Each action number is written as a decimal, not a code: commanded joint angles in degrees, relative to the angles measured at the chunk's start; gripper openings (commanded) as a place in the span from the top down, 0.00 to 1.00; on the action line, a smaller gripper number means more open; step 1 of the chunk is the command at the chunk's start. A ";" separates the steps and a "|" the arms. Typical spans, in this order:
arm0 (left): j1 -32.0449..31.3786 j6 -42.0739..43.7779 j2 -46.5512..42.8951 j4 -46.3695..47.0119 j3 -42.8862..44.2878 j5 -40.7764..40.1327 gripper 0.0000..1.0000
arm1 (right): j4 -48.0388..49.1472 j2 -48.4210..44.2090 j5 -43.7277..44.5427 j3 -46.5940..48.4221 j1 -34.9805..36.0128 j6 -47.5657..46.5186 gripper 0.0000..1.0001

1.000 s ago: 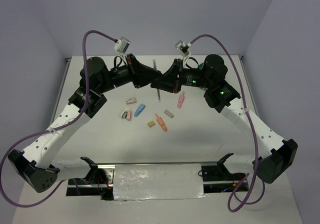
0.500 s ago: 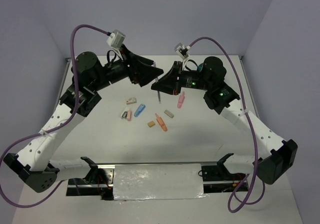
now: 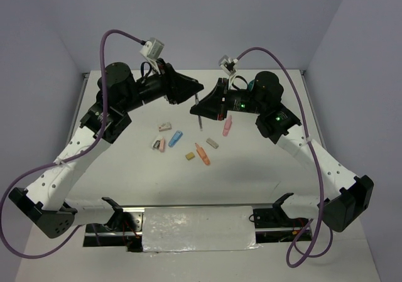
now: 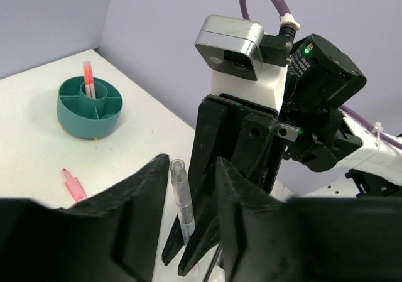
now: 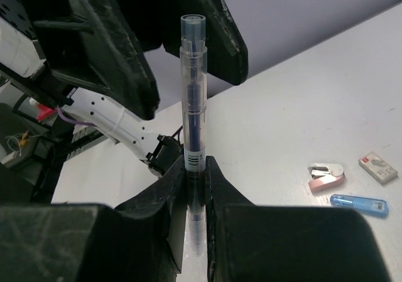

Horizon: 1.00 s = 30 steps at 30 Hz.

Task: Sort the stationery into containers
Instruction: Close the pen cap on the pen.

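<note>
right wrist view: at 6 o'clock the clear pen loses its lower end between the fingers of the right gripper, and its printed label is too small for you to read. left wrist view: the bottom edge cuts off the fingers of the left gripper, and the pen's foot sinks among dark fingers. top view: the small pieces at centre are too small for you to name.

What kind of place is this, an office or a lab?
Probably a lab robot bench: a white table boxed in by plain lavender walls, two cabled black-and-white robot arms bolted at its edge.
</note>
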 commanded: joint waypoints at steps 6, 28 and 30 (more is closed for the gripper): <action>0.09 -2.65 -0.23 4.03 -1.20 1.65 0.78 | 0.97 -0.38 0.15 2.52 0.03 -0.80 1.00; -13.62 -6.62 -3.39 6.53 -15.28 -1.68 1.00 | -4.84 15.81 0.69 36.39 -6.48 -0.18 1.00; -13.53 -1.70 -1.55 0.46 -6.26 -3.62 1.00 | -4.21 13.78 -0.54 29.44 -3.94 -4.11 1.00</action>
